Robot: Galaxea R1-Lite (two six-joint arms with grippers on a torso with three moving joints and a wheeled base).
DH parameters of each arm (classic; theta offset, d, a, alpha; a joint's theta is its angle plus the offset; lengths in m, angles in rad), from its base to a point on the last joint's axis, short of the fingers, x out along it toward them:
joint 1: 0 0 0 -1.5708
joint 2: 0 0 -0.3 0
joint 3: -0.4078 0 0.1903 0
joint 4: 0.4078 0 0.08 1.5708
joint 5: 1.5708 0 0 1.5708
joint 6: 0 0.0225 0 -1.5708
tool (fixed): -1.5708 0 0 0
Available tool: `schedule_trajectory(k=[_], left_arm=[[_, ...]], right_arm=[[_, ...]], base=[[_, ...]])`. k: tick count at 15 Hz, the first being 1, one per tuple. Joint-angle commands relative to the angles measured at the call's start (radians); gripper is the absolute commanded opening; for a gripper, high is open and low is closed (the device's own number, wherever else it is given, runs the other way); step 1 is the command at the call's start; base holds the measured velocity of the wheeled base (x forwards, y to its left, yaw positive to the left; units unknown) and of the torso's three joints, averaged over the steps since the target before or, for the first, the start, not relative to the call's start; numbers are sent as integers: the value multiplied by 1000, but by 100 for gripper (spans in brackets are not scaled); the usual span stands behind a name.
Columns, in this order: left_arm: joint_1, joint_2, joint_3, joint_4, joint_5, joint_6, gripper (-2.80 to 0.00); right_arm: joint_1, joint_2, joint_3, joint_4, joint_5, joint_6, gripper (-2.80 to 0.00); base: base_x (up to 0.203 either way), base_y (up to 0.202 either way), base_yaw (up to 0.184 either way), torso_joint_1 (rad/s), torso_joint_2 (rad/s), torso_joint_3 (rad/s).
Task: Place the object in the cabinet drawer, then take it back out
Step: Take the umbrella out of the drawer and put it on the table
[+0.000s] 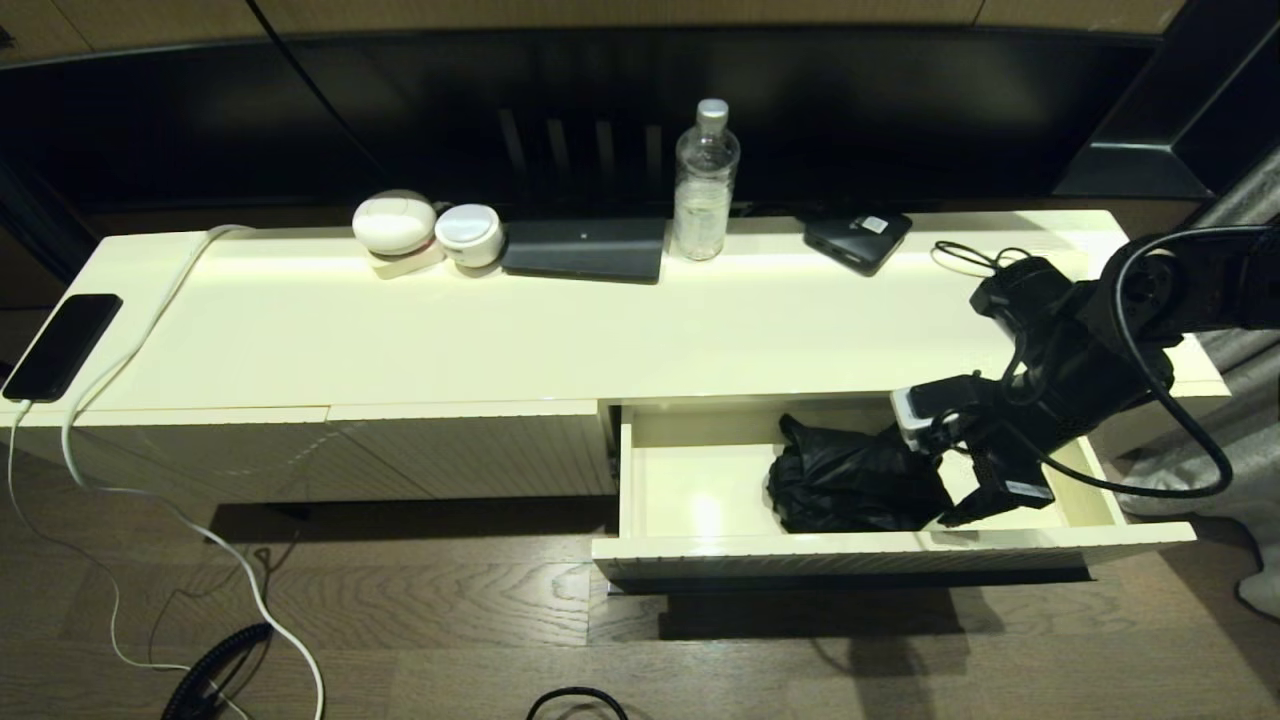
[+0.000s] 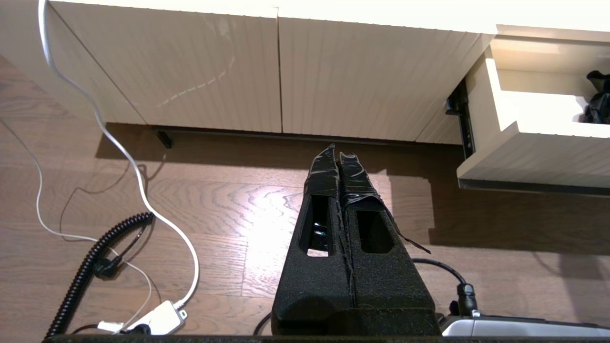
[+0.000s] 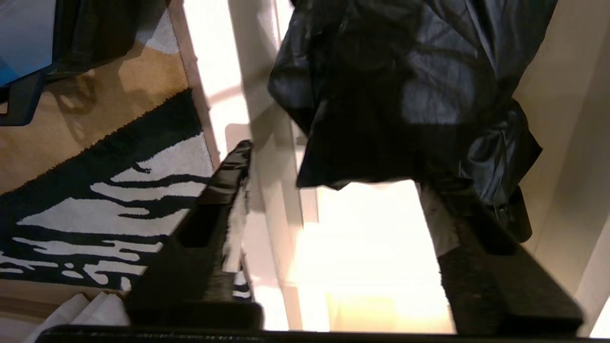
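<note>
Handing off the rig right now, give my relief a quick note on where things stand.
Right gripper: open, inside the pulled-out drawer, fingers either side of the umbrella's near end, not gripping.
Left gripper: shut, parked low over the floor in front of the cabinet.
Umbrella: lying in the drawer, near the middle.
Done: umbrella put in.
Left: grip it again and lift it back out.
</note>
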State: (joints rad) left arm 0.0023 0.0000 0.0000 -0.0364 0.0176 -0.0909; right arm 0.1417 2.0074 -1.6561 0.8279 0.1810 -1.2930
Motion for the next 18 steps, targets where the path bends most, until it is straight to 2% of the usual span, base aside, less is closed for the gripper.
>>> schedule_trajectory(k=[1,5,8,12,18], left_arm=[[1,-2,0,0,1,-1,-280],[1,-2,0,0,1,-1,-280],[1,-2,0,0,1,-1,-280],[1,-2,0,0,1,-1,-280],[1,-2,0,0,1,-1,-280]], right_arm=[[-1,38,-30,4,0,-8,0],[-13,55,-81,-16,-4,-10,0],[-15,65,-51,-156,-12,-8,0],[-15,85,-5,-226,-41,-8,0],[-14,90,24,-234,-57,-9,0]], base=[[0,0,0,0,0,0],[0,0,0,0,0,0],[0,0,0,0,0,0],[0,0,0,0,0,0],[0,0,0,0,0,0]])
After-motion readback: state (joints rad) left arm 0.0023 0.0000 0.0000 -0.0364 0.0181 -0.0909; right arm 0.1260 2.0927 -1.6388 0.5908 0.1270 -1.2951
